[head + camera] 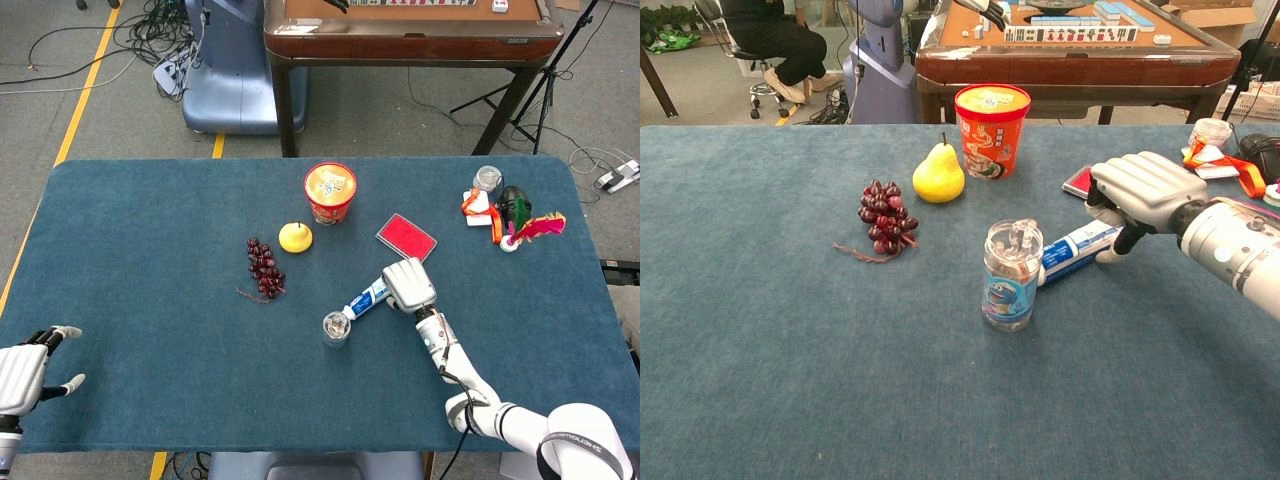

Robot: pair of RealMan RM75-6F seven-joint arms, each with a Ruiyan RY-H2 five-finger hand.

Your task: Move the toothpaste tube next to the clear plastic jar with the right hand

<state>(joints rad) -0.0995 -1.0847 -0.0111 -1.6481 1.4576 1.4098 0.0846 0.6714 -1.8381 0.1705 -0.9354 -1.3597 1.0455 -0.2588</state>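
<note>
Near the centre of the frame, the toothpaste tube lies flat with its cap end touching the clear plastic jar. The right hand covers the tube's far end, fingers curled over it; whether they actually clasp it cannot be told. Bare blue table spreads left and below. The left hand sits at the lower-left edge, fingers spread, holding nothing.

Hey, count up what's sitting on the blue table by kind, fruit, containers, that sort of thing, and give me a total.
Fruit: 2, pear and grapes
Containers: 2, noodle cup and clear plastic jar
Tubes: 1, toothpaste tube, under the right hand
Flat red items: 1, red card
Mixed pile at the far right corner: items too small to separate, counted as 1
Total: 7
</note>
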